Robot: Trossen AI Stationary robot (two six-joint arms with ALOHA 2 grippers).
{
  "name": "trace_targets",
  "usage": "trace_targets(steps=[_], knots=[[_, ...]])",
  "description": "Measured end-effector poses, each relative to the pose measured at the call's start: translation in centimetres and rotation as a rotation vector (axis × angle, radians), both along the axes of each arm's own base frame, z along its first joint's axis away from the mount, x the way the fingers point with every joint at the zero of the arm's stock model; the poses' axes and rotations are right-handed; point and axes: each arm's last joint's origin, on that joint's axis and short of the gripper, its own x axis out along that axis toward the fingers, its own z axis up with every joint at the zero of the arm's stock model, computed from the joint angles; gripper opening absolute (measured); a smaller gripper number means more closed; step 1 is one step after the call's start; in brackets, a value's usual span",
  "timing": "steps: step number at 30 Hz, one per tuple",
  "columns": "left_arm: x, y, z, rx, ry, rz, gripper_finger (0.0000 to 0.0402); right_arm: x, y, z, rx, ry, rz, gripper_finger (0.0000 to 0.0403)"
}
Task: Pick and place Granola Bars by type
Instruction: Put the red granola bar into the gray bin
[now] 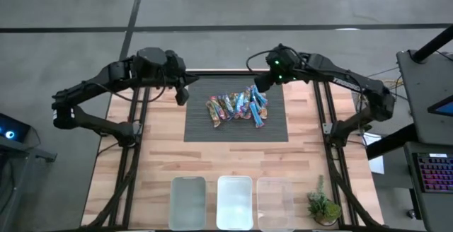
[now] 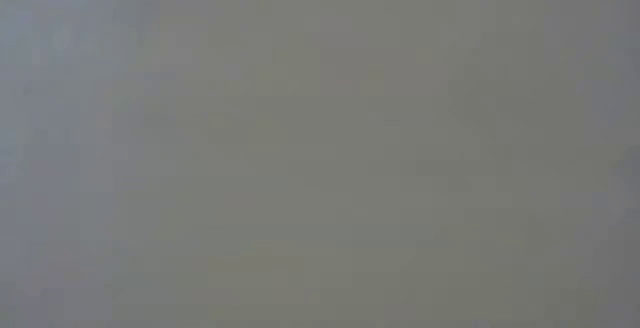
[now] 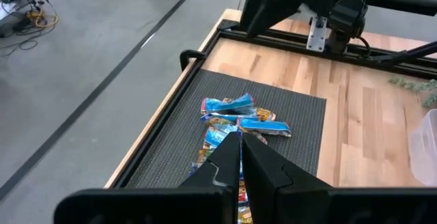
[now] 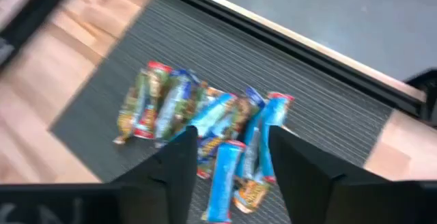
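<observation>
- Sorting has not started as far as you can see: every one of the bars [image 1: 238, 107] lies in one heap on the dark mat [image 1: 202, 129], and the three bins [image 1: 234, 201] at the near table edge look bare inside.
- All picks are left for you, by my reading: blue, red-ended and yellow wrappers are mixed, and none is separated by type.
- Heap sits near the middle of the mat, bars overlapping and touching; you get few clean single edges.
- Right gripper [image 1: 263, 81] hangs at the heap's far right corner, above the mat's far edge. Its wrist view shows the right gripper [image 4: 229, 149] with jaws apart and nothing between them; blue bars lie just below and between the fingers, apart from them as far as you can tell.
- Left gripper [image 1: 182, 94] waits off the mat's far left corner, well apart from the heap. Its wrist view shows the jaws pressed together and empty, pointing across the mat at the heap.
- Low view is blank grey; you get nothing from it.
- A small plant [image 1: 323, 205] stands beside the right-hand bin, clear of the work.
</observation>
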Motion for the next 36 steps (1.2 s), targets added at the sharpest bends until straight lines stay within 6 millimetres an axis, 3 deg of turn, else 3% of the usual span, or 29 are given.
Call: trace_targets(steps=[7,12,36], knots=[[0.1,0.0,0.0,-0.06,-0.023,0.031,0.0,0.8,-2.0,-2.1,0.007,0.107,0.072,0.0254],[0.1,0.0,0.0,-0.117,-0.048,0.064,0.0,1.4,-2.7,-3.5,0.005,0.184,0.169,0.0278],[0.0,0.0,-0.1,-0.135,-0.046,0.073,0.0,3.3,-4.9,-9.1,0.12,0.376,0.26,0.0261]])
